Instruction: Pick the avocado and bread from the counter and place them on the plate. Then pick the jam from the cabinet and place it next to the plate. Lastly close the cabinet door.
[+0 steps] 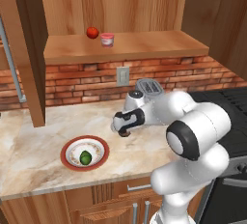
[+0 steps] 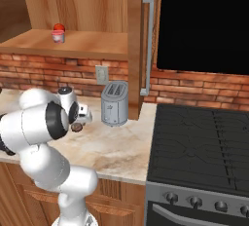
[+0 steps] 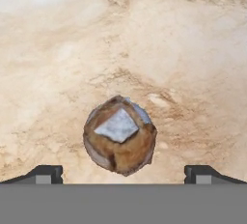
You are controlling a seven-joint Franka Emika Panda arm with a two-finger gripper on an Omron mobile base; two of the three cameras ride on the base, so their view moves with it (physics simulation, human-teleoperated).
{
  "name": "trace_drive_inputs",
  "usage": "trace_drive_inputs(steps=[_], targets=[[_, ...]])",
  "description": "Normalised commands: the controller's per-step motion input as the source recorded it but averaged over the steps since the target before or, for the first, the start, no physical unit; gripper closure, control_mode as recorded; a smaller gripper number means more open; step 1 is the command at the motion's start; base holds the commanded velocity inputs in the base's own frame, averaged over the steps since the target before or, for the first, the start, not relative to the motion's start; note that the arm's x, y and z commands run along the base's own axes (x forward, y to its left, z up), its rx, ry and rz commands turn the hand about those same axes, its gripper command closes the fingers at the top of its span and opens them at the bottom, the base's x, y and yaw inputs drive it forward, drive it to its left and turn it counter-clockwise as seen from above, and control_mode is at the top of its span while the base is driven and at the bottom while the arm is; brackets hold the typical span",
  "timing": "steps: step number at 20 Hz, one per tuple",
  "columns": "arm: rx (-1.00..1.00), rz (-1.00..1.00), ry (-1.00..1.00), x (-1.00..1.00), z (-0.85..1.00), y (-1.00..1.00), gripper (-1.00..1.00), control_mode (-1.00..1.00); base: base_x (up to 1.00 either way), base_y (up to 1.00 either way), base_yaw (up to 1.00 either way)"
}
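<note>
Left base view: you have the plate [image 1: 85, 153] lying on the marbled surface [image 1: 29, 155] near its front edge, with the avocado [image 1: 85, 158] on its centre. The gripper [image 1: 124, 132] hangs to the right of the plate, pointed down at the surface; the bread shows just under it here. On the open cabinet [image 1: 125, 47] shelf the jam [image 1: 107, 39] stands just beside a red round fruit [image 1: 92, 32]. One cabinet door [image 1: 21, 49] stands open at the left. A toaster [image 1: 149, 89] sits behind the arm against the brick wall [image 1: 72, 80].

Right base view: you see the bread [image 2: 76, 127] as a small brown lump right under the hand, and a stove [image 2: 199, 142] to the right of the toaster.

Hand view: the bread lies on the surface, centred between the two fingers [image 3: 46, 174], which stand spread wide on either side, not touching it.

No brand, label or writing is legible anywhere.
</note>
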Motion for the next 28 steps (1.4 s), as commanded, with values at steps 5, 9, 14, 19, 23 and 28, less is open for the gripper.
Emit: trace_drive_inputs(steps=[5, 9, 14, 19, 23, 28], targets=[[-0.01, 0.0, 0.0, 0.25, -0.12, 0.01, -1.0, -1.0, 0.0, 0.0, 0.0], [0.0, 0.0, 0.04, 0.18, -0.29, 0.0, -1.0, -1.0, 0.0, 0.0, 0.0], [0.0, 0.0, 0.06, 0.12, -0.3, 0.0, -1.0, -1.0, 0.0, 0.0, 0.0], [0.0, 0.0, 0.09, 0.08, -0.29, 0.0, -1.0, -1.0, 0.0, 0.0, 0.0], [0.0, 0.0, 0.2, 0.01, -0.29, 0.02, 1.0, -1.0, 0.0, 0.0, 0.0], [0.0, 0.0, 0.06, -0.03, -0.17, 0.0, 1.0, -1.0, 0.0, 0.0, 0.0]])
